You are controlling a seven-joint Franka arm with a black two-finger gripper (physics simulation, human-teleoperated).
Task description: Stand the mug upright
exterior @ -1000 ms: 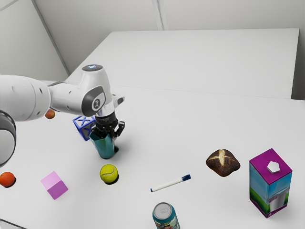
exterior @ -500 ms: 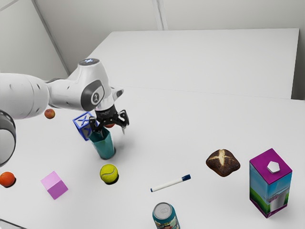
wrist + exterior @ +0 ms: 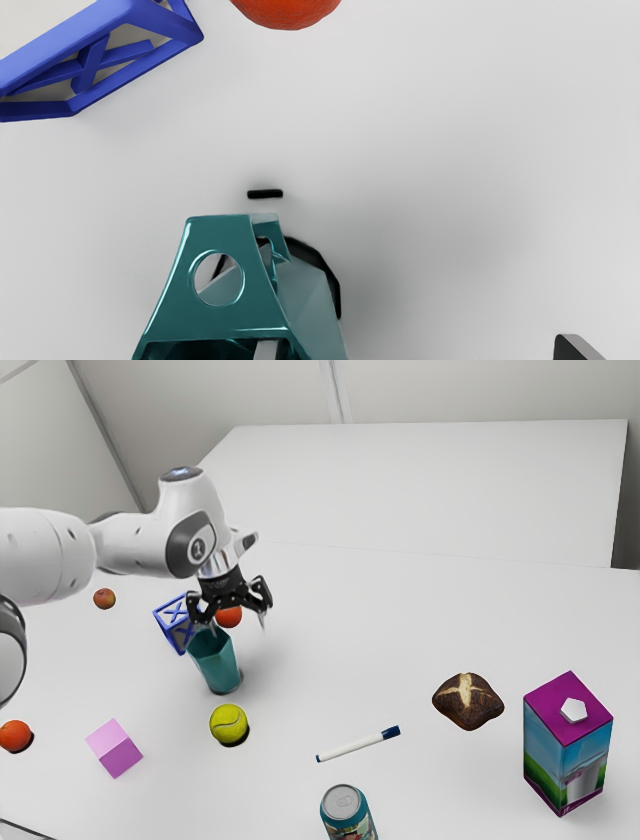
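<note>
One black two-finger gripper [image 3: 238, 628] is hanging over a white table [image 3: 420, 630], its fingers standing wide apart and gripping nothing. Just below it, a teal, glossy, flat-sided mug [image 3: 217, 663] is standing upright on its base, open mouth facing up toward the gripper. In the wrist view, one finger [image 3: 266, 351] is showing against the dark mouth of the mug, while the other finger [image 3: 577, 348] is hanging outside, well apart from it. Whether the first finger is touching the mug, I cannot tell.

Close to the gripper, on the side toward the exterior view's left, a blue open-frame box with X-shaped braces [image 3: 176, 622] is sitting. An orange-red round fruit [image 3: 229, 618] is resting just beyond the gripper. A yellow-green tennis ball [image 3: 229, 724] is lying near the mug, on the camera's side of the gripper.

Farther from the gripper toward the exterior view's left, a pink cube [image 3: 113, 748], a bright orange ball-shaped fruit [image 3: 15, 736] and a small reddish-orange fruit [image 3: 105, 599] are resting. Toward the exterior view's right, a white marker with a blue cap [image 3: 357, 745], a teal drink can with a silver top [image 3: 347, 815], a dark brown bread roll [image 3: 467, 702] and a purple-topped carton [image 3: 567, 750] are sitting well apart from the gripper.
</note>
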